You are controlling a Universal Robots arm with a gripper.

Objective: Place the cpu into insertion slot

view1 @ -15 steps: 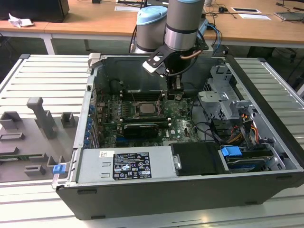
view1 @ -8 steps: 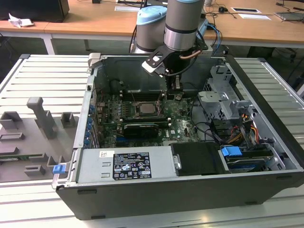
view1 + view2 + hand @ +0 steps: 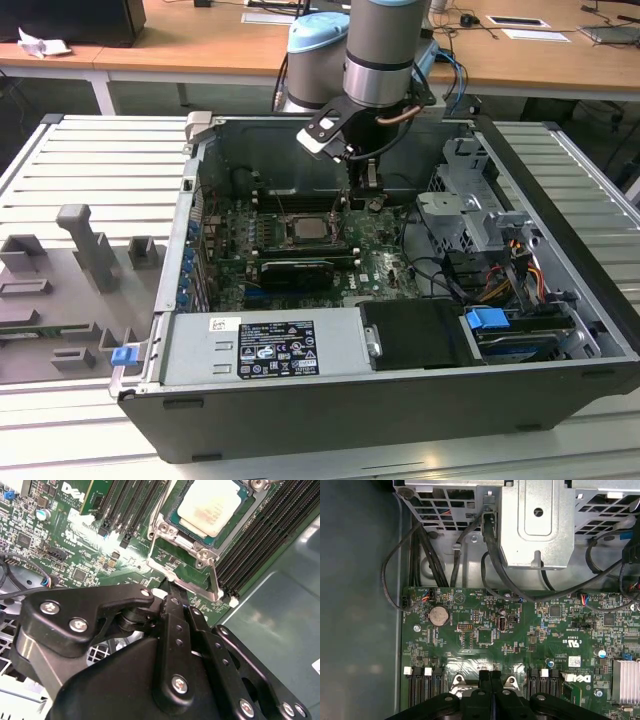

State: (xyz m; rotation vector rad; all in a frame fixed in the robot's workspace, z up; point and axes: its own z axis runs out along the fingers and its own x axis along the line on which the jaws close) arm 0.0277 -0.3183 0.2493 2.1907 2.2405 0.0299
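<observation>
the computer case [image 3: 400,410] lies open on its side, so the arm can reach straight down into it. nearest, against the case's front wall, sits the grey power supply [image 3: 265,345]. behind it the green motherboard [image 3: 385,262] lies flat on the case floor and carries the long black graphics card [image 3: 295,270].

just beyond that card the cpu [image 3: 305,229] rests pale face up inside the insertion slot [image 3: 176,536], ringed by the slot's shiny metal frame. in the second wrist view it looks level and square in there, so i judge the chip to be in its place, with nothing gripping it.

the gripper [image 3: 370,200] hangs a little farther back, toward the exterior view's right of the socket and close over the frame's edge. whether it touches the metal i cannot tell. in the first wrist view its two fingers [image 3: 485,677] meet tip to tip with nothing between them, so it is clenched and empty.

at the exterior view's right the drive cage [image 3: 465,205] stands with cables below it.
</observation>
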